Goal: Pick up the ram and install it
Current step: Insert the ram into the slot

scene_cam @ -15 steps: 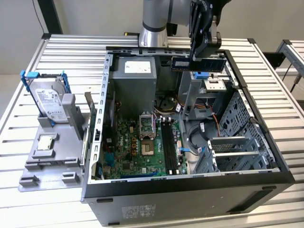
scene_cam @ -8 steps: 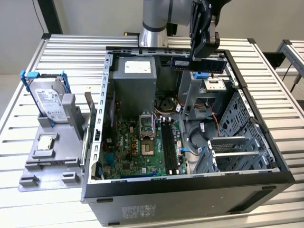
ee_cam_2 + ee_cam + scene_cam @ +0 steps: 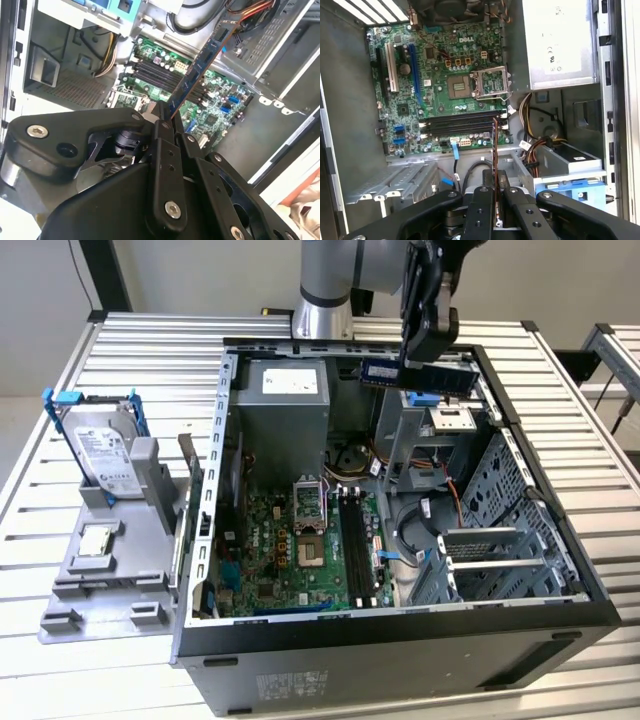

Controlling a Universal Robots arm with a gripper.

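Observation:
My gripper (image 3: 421, 362) hangs over the back right part of the open computer case (image 3: 400, 640), shut on the ram (image 3: 415, 375), a long blue board stick held level above the drive bay. The second wrist view has the ram (image 3: 200, 65) reaching out slantwise from between my fingers (image 3: 162, 132). Seen edge-on in the first wrist view, the ram (image 3: 494, 142) runs out from the gripper (image 3: 494, 177) toward the black memory slots (image 3: 460, 127) of the green motherboard (image 3: 440, 75). Those slots (image 3: 355, 540) lie well below and nearer the case front, with nothing in them.
A silver hard drive in a blue-handled bracket (image 3: 100, 445) stands on a grey fixture (image 3: 110, 570) at the exterior view's left. Inside the case are the power supply (image 3: 285, 390), a metal drive cage (image 3: 500, 530) and loose cables (image 3: 420, 515). The table (image 3: 40, 660) is slatted metal.

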